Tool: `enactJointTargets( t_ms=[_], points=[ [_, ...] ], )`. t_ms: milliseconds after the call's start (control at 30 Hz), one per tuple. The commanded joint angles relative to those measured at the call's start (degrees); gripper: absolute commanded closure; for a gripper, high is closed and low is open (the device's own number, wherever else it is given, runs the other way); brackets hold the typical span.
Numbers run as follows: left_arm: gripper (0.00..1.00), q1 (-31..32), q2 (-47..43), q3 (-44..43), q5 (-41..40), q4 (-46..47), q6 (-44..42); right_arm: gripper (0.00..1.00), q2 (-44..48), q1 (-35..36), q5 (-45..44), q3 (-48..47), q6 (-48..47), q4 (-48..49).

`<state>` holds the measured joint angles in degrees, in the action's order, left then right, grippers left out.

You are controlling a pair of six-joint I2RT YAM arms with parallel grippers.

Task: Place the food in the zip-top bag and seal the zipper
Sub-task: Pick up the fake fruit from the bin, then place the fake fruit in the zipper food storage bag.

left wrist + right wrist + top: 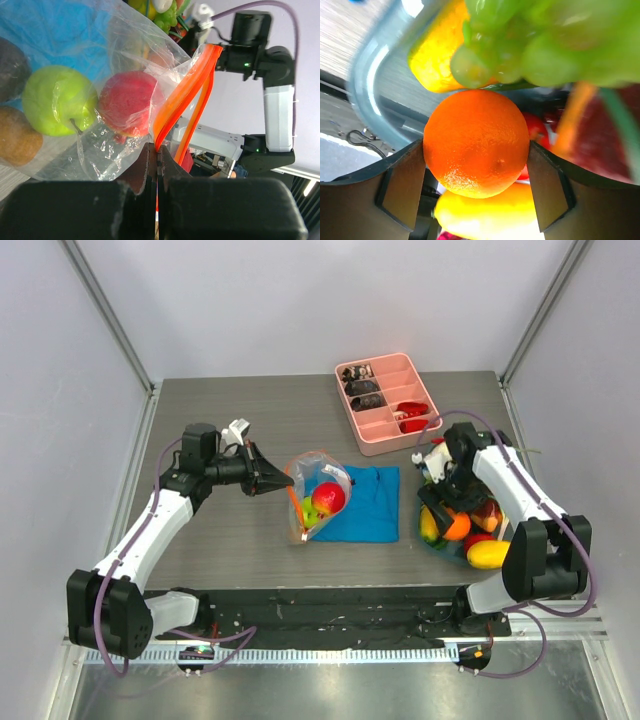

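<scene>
The clear zip-top bag [318,495] lies partly on the blue cloth, mouth held up. It holds a red apple [329,497] and a green apple [310,512]. My left gripper [275,483] is shut on the bag's orange-red zipper strip [185,100] at the rim; in the left wrist view the gripper [158,149] pinches the strip below the red apple [127,102] and green apple [57,100]. My right gripper [452,512] is down in the fruit bowl. There its fingers [402,185] press both sides of an orange [476,142].
A clear bowl [365,80] at the right holds more fruit: green grapes [545,45], a yellow lemon [485,215] and a yellow mango [487,554]. The blue folded cloth [368,505] lies mid-table. A pink divided tray [388,402] stands at the back.
</scene>
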<state>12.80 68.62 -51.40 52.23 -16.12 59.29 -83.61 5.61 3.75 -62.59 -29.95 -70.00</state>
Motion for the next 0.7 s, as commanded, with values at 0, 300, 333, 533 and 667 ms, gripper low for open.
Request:
enactJointTargets(
  t_ms=[0,300,333,533,667],
  points=[
    [1.0,0.21,-0.42,-0.81,1.21,1.88,-1.02,0.5,1.53,-0.07,3.54,-11.21,-1.16,-5.05],
    [1.0,0.21,-0.5,-0.9,1.21,2.14,-0.93,0.53,-0.41,1.86,19.09,-32.21,-4.23,-15.87],
    [1.0,0.21,-0.5,-0.9,1.12,2.14,-0.93,0.53,-0.15,2.47,20.06,-33.81,-4.06,-15.44],
    [1.0,0.12,-0.15,-0.98,1.12,2.14,-0.75,0.5,0.12,13.45,22.97,-45.77,0.15,-8.25],
    [1.0,0.21,0.11,-1.51,0.86,2.14,-0.58,0.47,-2.86,22.23,22.45,-54.01,4.98,-2.52]
  ],
)
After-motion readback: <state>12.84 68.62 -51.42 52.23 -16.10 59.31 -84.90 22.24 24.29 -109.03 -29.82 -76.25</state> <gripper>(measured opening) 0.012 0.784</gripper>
